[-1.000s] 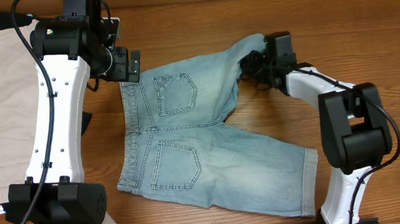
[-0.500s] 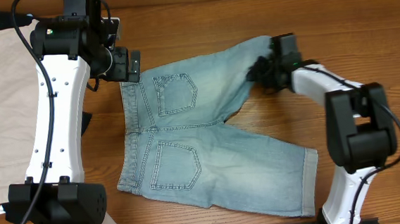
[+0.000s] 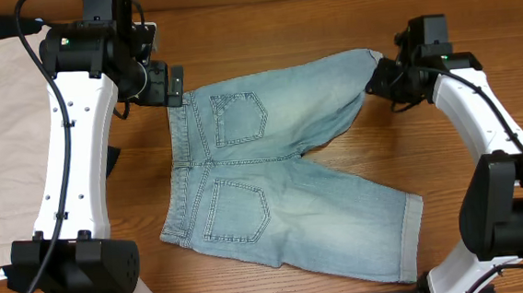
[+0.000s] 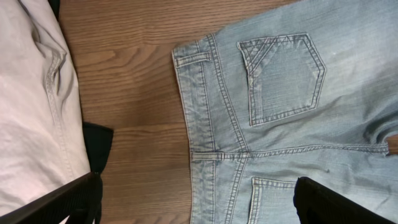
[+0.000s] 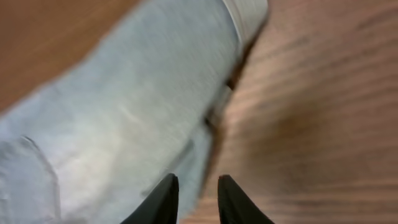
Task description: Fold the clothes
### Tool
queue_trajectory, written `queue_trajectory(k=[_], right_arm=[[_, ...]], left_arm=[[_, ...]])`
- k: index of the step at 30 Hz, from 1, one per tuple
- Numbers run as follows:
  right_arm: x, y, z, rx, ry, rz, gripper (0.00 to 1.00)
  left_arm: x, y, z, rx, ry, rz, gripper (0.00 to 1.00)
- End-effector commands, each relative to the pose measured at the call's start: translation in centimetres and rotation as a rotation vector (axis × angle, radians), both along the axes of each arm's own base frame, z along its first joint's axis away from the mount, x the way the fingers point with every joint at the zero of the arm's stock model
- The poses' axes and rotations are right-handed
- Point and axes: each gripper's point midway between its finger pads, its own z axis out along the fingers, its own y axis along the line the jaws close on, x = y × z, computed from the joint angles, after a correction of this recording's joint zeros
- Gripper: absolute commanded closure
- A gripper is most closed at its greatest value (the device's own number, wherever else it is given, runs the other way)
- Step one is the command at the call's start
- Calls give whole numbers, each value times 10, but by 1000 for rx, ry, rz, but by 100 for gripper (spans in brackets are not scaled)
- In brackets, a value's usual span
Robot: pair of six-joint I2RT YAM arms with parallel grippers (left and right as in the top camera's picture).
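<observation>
The light blue denim shorts [image 3: 273,183] lie flat on the wooden table, back pockets up, waistband to the left. My left gripper [image 3: 172,84] hovers open and empty over the waistband's far corner; in the left wrist view its fingers straddle the waistband [image 4: 199,199] and a pocket [image 4: 283,74] shows above. My right gripper [image 3: 382,79] is at the hem end of the far leg, nearly closed and empty, with the leg's edge [image 5: 186,112] below its fingertips [image 5: 194,186]. That view is blurred.
Beige khaki shorts [image 3: 3,146] lie at the table's left edge, also in the left wrist view [image 4: 31,93]. A black garment [image 4: 96,146] peeks out beside them. Bare wood lies right of the near leg [image 3: 482,131].
My right gripper has moved right and pulled the far leg out straight. The whole pair of shorts has slid a little to the right. The left arm has not moved.
</observation>
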Motion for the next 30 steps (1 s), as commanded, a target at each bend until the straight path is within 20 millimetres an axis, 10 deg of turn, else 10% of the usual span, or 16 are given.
queue_trajectory(k=[1,15,30], right_arm=[[-5,-11,-11,-73,30,-8,73],[11,-6,-91,52,100,-133,72],[50,21,-80,242,-41,-117,67]], left_arm=[[1,3,-6,13,13,-11,0],[-1,3,-6,14,22,-11,0],[-1,4,-6,15,21,-12,0]])
